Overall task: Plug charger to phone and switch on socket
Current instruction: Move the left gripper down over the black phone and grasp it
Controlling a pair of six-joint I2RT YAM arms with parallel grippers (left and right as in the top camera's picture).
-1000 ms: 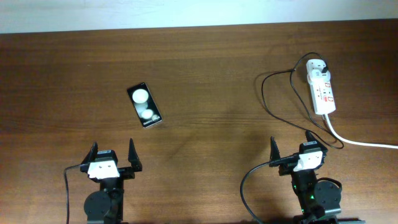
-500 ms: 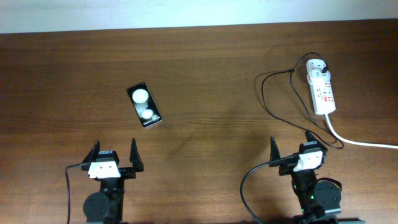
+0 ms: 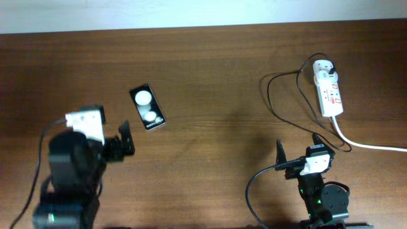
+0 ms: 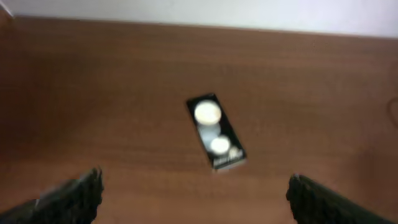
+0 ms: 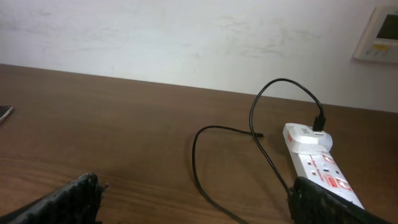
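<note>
The phone (image 3: 147,107) lies flat on the table at the left, its two white spots up; it sits mid-frame in the left wrist view (image 4: 214,132). My left gripper (image 3: 122,141) hovers just short of it, open and empty (image 4: 196,199). The socket (image 3: 329,89) lies at the far right with a black plug in its far end; it also shows in the right wrist view (image 5: 317,162). The charger cable (image 3: 273,105) loops on the table left of the socket, its free tip (image 5: 261,134) lying loose. My right gripper (image 3: 297,152) rests low, open and empty (image 5: 199,205).
The socket's thick white cord (image 3: 369,146) runs off the right edge. A white wall lies behind the table's far edge, with a wall panel (image 5: 379,34) at the upper right.
My left arm has risen from its rest pose. The right arm, phone, cable and socket have not moved.
</note>
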